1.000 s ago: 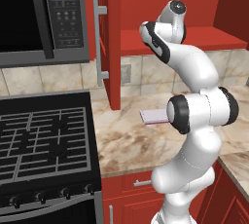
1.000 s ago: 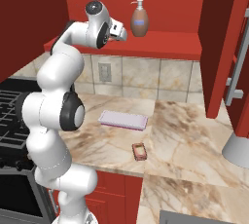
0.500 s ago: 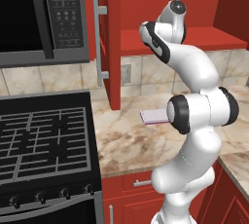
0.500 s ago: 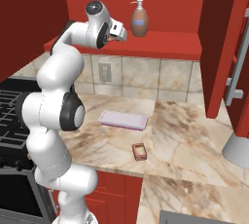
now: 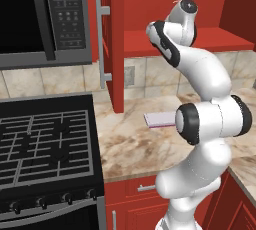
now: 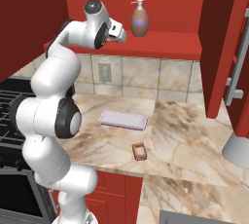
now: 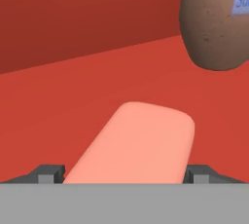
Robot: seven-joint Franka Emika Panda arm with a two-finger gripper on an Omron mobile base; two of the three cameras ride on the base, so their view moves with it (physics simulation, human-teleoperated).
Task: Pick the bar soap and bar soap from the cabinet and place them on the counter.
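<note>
Hand view: a peach-pink bar soap [image 7: 138, 142] is seen lying flat on the red shelf [image 7: 73, 91] of the cabinet, directly ahead of the gripper [image 7: 124, 173]. The two dark fingertips [image 7: 48, 173] are set wide apart, one at each side of the near end of the bar; contact with the bar cannot be told. The bar is not lifted. Toward the back of the shelf, past the bar's far corner, the rounded base of a brown pump bottle [image 7: 216, 23] with a blue label is noted, apart from the bar.

Right base view: the gripper [image 6: 118, 31] is held level at the front edge of the cabinet [image 6: 160, 4] shelf, just beside the pump bottle [image 6: 139, 21], which stands upright toward the back of the shelf. The second bar soap [image 6: 139, 151], salmon-red, is found lying on the counter [image 6: 194, 140] close to its front edge. A pale lavender pad [image 6: 123, 119] is laid flat behind it, toward the middle of the counter, apart from the bar.

Left base view: the arm [image 5: 200, 74] is seen reaching up into the open cabinet [image 5: 145, 9]. One end of the lavender pad [image 5: 159, 119] is visible on the counter [image 5: 130, 144] beside the arm. A black gas stove [image 5: 45, 139] adjoins the counter's left edge, with a microwave [image 5: 40, 19] mounted above it.
</note>
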